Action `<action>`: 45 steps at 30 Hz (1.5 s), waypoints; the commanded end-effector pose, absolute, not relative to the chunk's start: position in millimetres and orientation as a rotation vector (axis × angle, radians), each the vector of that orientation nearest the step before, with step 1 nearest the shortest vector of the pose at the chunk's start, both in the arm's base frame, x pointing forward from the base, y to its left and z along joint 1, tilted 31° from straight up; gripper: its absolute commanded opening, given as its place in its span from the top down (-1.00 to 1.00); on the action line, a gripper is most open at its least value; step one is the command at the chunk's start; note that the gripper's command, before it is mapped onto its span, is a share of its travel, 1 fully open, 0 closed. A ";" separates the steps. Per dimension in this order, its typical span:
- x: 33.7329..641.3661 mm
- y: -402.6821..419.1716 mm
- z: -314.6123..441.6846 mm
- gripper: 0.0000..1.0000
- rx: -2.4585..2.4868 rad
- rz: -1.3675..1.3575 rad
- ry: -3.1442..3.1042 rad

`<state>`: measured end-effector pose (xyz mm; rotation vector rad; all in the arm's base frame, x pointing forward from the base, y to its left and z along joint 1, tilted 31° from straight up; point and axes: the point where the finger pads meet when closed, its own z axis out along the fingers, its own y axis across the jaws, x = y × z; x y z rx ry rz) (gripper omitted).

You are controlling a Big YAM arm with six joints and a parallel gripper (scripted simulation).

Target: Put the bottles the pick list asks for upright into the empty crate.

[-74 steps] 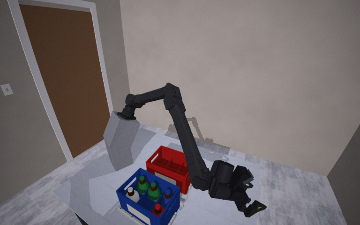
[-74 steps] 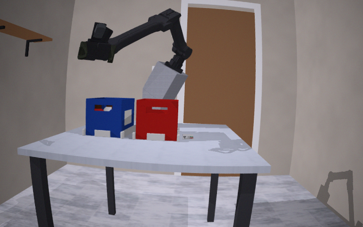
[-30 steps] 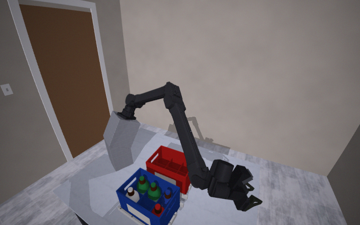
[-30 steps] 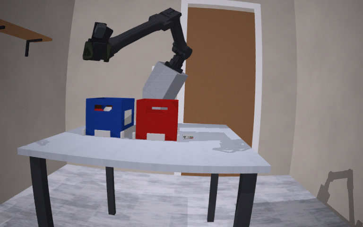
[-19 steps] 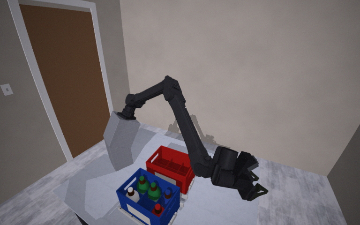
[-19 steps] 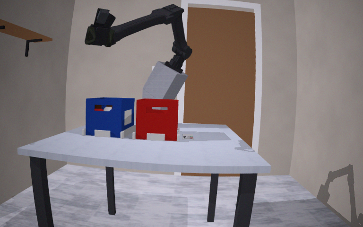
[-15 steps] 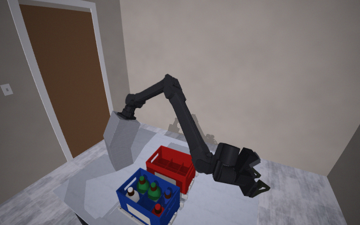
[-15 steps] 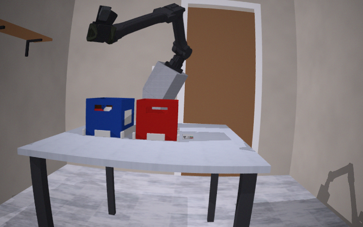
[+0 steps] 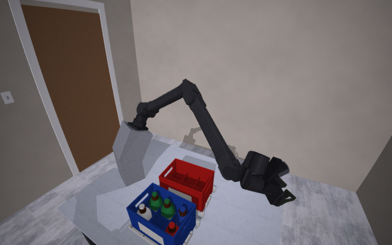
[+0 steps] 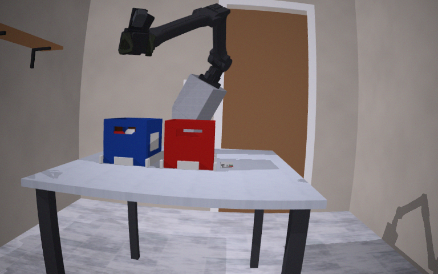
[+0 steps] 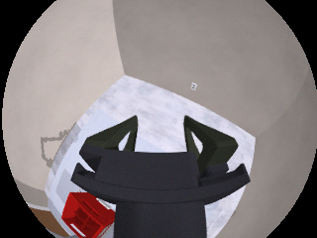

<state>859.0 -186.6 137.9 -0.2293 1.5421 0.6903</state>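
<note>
Held the end effector (image 9: 290, 191) (image 10: 135, 53) (image 11: 160, 119) partly open, gripping nothing, raised well apart from both crates, presumably against knocking either. Stored five bottles upright in the blue crate (image 9: 186, 226) (image 10: 124, 145): two green, one white (image 9: 144, 214), one blue (image 9: 181, 217), one red (image 9: 171, 229). Left the red crate (image 9: 193, 169) (image 10: 190, 148) (image 11: 74, 205) empty, for filling; set the pick list (image 10: 226, 165) beside, too small to read.

Too small to read: dark, green and red print on the pick list (image 10: 226, 165), lying on the worktop (image 10: 258, 185) beside the red crate (image 9: 206, 189) (image 10: 189, 145) (image 11: 86, 215). Nothing legible elsewhere.
</note>
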 end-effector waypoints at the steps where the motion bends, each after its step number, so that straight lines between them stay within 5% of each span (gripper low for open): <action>1: 863.1 -161.4 173.4 -0.21 -0.268 0.678 1.527; 45: 844.2 4.3 239.1 -0.21 -0.263 0.753 1.672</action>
